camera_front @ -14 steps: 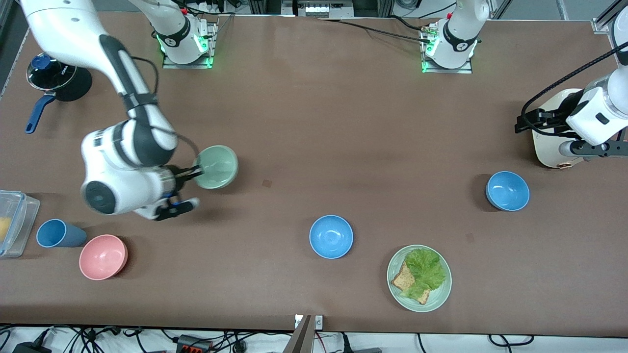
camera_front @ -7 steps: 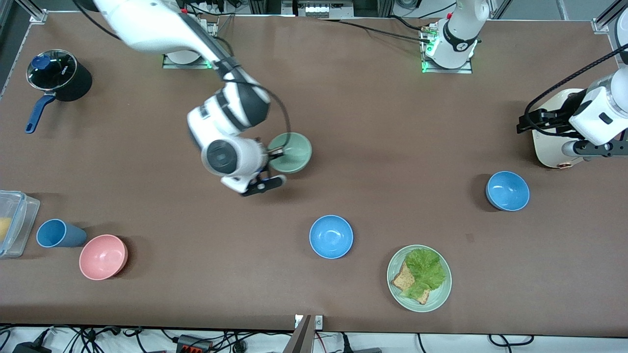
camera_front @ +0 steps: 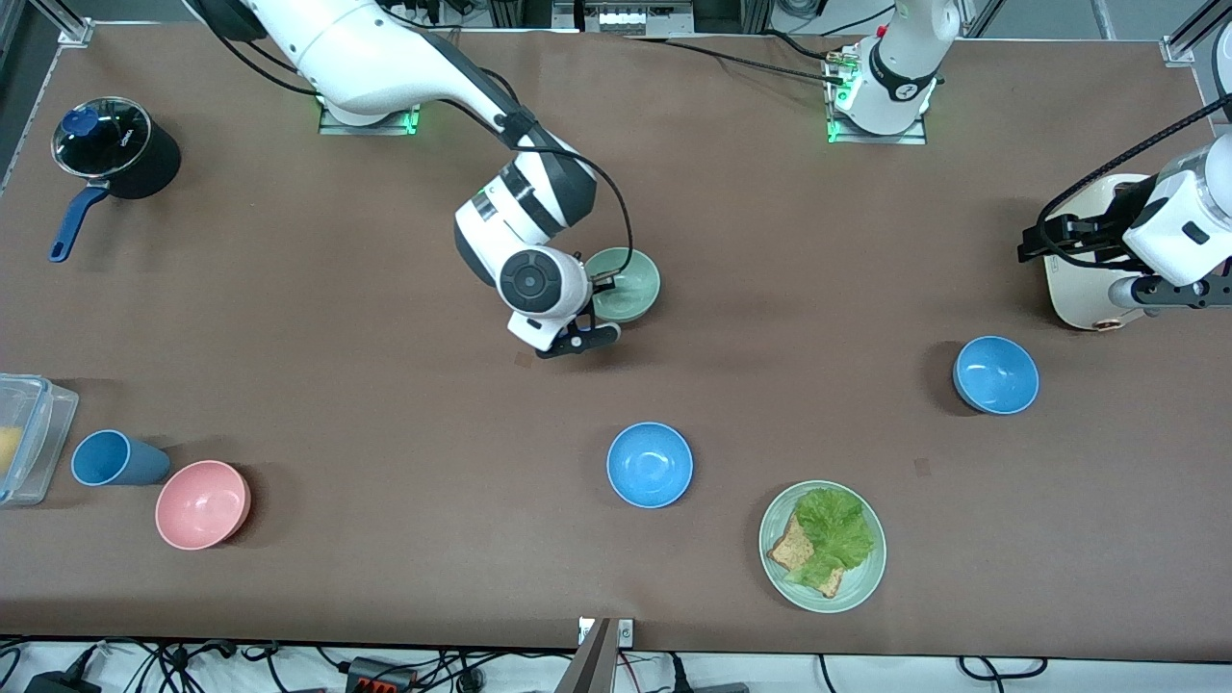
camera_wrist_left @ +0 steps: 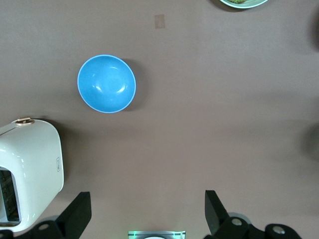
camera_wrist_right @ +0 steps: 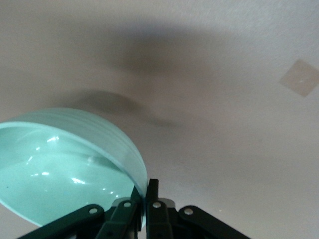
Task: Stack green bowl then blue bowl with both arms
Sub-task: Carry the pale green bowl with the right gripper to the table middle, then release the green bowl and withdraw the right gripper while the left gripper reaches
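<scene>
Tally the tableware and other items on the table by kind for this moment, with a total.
Bowls: 4 – green bowl held in the shut right gripper, two blue bowls, pink bowl
Cups: 1 – blue cup
Plates: 1 – green plate
Pots: 1 – lidded pot
Toasters: 1 – white toaster
Containers: 1 – clear container
Total: 9

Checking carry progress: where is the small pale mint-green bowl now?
The small pale mint-green bowl is gripped by the right pincer, over the table's middle.

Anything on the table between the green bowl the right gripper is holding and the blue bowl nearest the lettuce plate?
Nothing: in the front view only bare table separates the green bowl, shut in the right gripper, from that blue bowl.
</scene>
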You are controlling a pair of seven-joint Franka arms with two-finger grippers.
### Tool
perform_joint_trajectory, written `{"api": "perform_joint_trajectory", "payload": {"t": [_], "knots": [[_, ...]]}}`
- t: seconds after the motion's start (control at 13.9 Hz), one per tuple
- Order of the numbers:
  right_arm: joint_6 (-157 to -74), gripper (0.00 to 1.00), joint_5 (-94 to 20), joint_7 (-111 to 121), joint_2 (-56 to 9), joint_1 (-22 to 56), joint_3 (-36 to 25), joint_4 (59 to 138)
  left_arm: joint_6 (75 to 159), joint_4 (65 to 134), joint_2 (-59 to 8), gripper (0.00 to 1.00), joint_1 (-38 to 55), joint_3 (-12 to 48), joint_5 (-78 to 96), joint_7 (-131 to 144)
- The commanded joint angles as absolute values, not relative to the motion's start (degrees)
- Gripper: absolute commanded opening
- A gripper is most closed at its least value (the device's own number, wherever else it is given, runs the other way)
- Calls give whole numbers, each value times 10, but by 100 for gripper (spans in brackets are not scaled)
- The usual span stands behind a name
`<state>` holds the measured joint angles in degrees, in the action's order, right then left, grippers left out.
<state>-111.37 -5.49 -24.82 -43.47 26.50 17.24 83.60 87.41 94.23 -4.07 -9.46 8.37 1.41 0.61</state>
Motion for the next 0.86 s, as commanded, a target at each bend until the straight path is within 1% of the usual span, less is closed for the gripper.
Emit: {"api": "perform_joint_trajectory", "payload": {"t": [0.0,0.07,0.22,0.29,0.36,0.5,0.58,0.79], "knots": [[-1131,0,-52,-270,-445,274,170,837,871,930,-50,100,-99,86,22,-6],[-1136,0,-51,-272,-451,277,170,837,872,931,-52,100,-99,86,22,-6],[-1150,0,-50,-272,-461,278,169,836,876,927,-79,100,-101,84,20,-9],[-1157,38,-56,-280,-461,278,168,835,876,925,-83,100,-103,84,19,-21],[-1151,99,-56,-306,-456,274,169,830,877,925,-91,100,-103,83,19,-35],[-1143,100,-54,-331,-428,268,168,828,887,928,-111,100,-109,82,18,-45],[-1134,100,-53,-333,-397,257,168,828,908,935,-113,100,-116,80,15,-65],[-1059,100,-51,-337,-319,208,156,828,1040,1003,-129,100,-140,82,-33,-141]]}}
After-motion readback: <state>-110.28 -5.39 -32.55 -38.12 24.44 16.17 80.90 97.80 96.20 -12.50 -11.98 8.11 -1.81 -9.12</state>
